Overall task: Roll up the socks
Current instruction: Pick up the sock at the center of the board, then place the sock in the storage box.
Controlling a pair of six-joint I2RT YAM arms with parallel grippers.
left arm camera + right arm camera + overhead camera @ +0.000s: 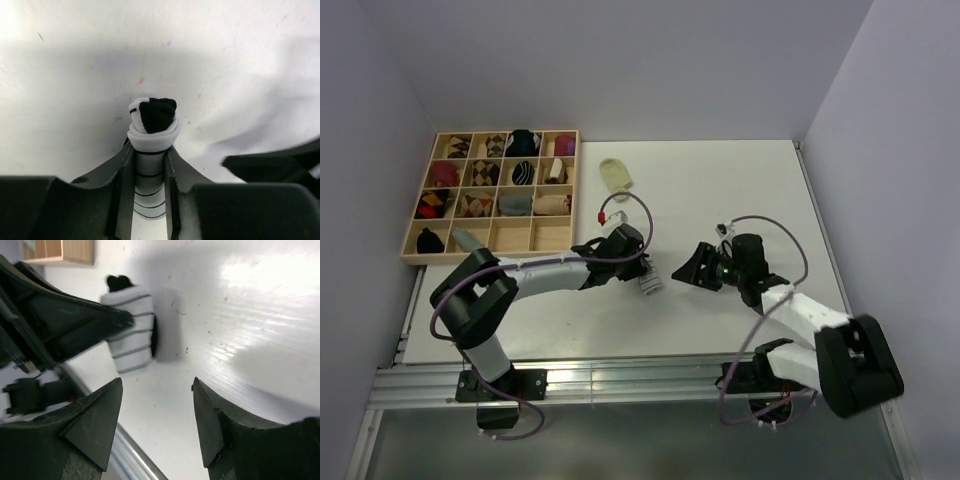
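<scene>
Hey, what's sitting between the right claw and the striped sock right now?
Nothing: only bare white table separates the right claw from the striped sock, which the left claw holds. The right wrist view shows it best.

White table (pixel 720 200), faintly speckled with colour, is enclosed by plain pale lilac walls (pixel 620 60) at the back and both sides. Wooden compartment box (pixel 490 256) sits at the far-left corner. Metal rail (pixel 620 385) runs along the near edge, with light glaring off the tabletop beside it.
</scene>
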